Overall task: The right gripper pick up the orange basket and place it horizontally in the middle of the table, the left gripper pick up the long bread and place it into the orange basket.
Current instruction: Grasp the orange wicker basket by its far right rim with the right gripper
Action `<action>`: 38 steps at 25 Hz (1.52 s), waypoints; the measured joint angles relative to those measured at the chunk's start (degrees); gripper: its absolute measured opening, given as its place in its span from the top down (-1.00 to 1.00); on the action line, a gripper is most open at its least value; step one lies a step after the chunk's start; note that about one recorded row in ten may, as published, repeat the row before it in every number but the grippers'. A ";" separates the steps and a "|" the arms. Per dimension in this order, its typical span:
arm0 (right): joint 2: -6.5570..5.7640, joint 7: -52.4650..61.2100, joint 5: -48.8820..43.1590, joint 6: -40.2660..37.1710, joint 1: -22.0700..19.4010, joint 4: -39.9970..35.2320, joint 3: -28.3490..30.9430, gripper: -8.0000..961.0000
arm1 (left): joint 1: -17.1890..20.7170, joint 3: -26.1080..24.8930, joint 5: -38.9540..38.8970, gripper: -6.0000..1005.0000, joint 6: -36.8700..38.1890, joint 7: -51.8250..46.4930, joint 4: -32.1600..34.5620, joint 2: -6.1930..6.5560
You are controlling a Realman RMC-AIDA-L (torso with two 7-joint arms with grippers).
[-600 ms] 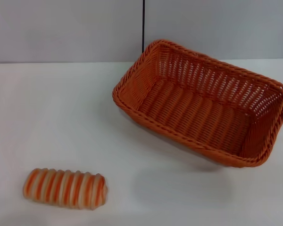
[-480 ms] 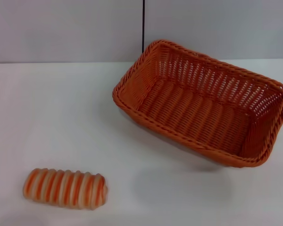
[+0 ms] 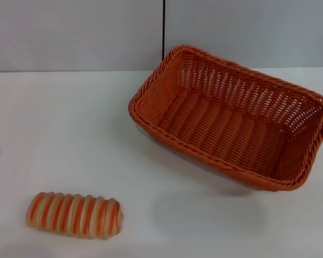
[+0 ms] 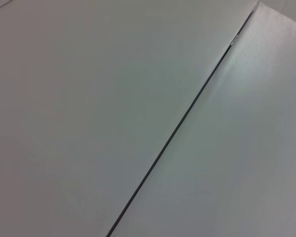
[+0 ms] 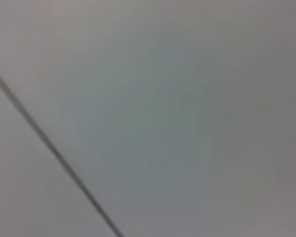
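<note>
The orange basket (image 3: pixel 231 115) rests on the white table (image 3: pixel 70 123) at the right of the head view, turned at a slant, with its far corner near the grey wall. It holds nothing. The long bread (image 3: pixel 74 214), striped orange and cream, lies flat near the table's front left edge, well apart from the basket. Neither the left gripper nor the right gripper shows in any view. Both wrist views show only plain grey surface crossed by a thin dark seam (image 4: pixel 177 128).
A grey wall (image 3: pixel 70 32) with a dark vertical seam (image 3: pixel 163 27) runs behind the table. Bare white tabletop lies between the bread and the basket and along the front right.
</note>
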 joint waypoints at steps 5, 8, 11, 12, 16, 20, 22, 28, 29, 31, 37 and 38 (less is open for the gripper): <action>-0.03 0.14 -0.05 2.76 0.01 -2.71 -4.39 -0.61 | -0.60 0.02 0.00 0.95 -0.47 -2.12 0.56 0.06; -0.07 2.26 -0.08 5.02 -0.21 -6.12 -7.63 -0.61 | -0.67 -0.18 0.02 0.95 -0.97 -2.85 0.60 0.13; -0.44 7.37 -0.08 6.45 -0.63 -12.20 -13.23 -0.61 | -0.78 0.01 0.17 0.95 -1.04 -2.87 0.68 0.14; -1.11 10.46 -0.08 7.43 -0.82 -16.14 -17.14 -0.61 | -0.78 0.01 0.17 0.95 -1.04 -2.87 0.68 0.14; -2.80 15.83 -0.18 9.28 -0.82 -21.64 -22.14 -0.61 | -1.15 0.21 0.31 0.94 -1.17 -2.87 1.31 0.13; -5.47 23.79 -2.31 10.41 -0.50 -29.63 -28.55 -0.61 | -1.97 0.28 0.40 0.94 -1.24 -2.92 2.15 0.15; -7.07 28.19 -4.67 10.60 0.10 -33.70 -31.49 -0.61 | -2.02 0.51 0.43 0.94 -1.29 -2.92 2.56 0.15; -9.86 41.36 -15.27 11.42 3.69 -40.93 -33.66 -0.61 | -2.05 2.29 0.55 0.94 -1.49 -2.95 3.26 0.11; -10.07 43.33 -17.15 11.67 4.49 -42.14 -33.69 -0.61 | -2.05 2.46 0.57 0.94 -1.50 -2.95 3.34 0.11; -10.43 46.94 -20.68 12.42 6.06 -44.38 -33.99 -0.61 | -2.06 2.79 0.57 0.94 -1.55 -2.95 3.42 0.11; -13.17 58.60 -32.70 16.57 11.48 -50.11 -39.68 -0.60 | -2.45 3.75 0.57 0.93 -2.19 -2.95 3.41 0.11; -13.71 60.23 -34.57 17.18 12.51 -50.50 -40.71 -0.60 | -2.45 3.75 0.57 0.93 -2.19 -2.95 3.41 0.11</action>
